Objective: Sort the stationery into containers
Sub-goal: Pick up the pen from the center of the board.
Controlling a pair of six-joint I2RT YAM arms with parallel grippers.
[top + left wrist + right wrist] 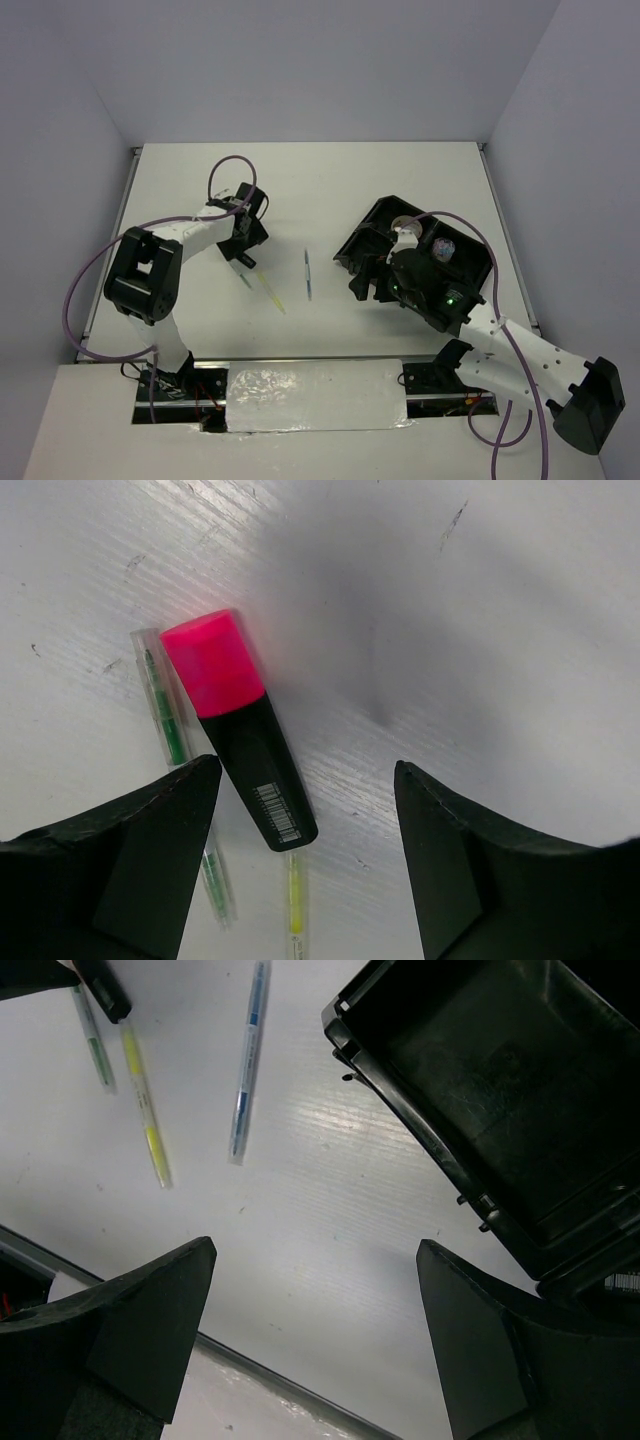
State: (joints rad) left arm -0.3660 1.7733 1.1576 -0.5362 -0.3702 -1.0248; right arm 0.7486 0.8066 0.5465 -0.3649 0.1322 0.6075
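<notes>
— What's the left arm doing?
— Its elbow is folded up near the base and the forearm reaches out over the bench (330, 190), wrist tipped down. The left gripper (305, 768) hangs above a pink-capped highlighter (240, 735), fingers spread wide on either side of it and touching nothing.
— And the highlighter?
— It lies flat on the bench, nearer one finger than the other, with a green pen (165, 715) just beside it.
— The right arm?
— It stretches in slantwise from the near right corner, and the right gripper (315, 1248) is poised by the near edge of the black organizer tray (480, 1090), fingers wide apart and empty. A blue pen (247, 1060) and a yellow pen (143, 1110) lie loose on the bench between the arms.
</notes>
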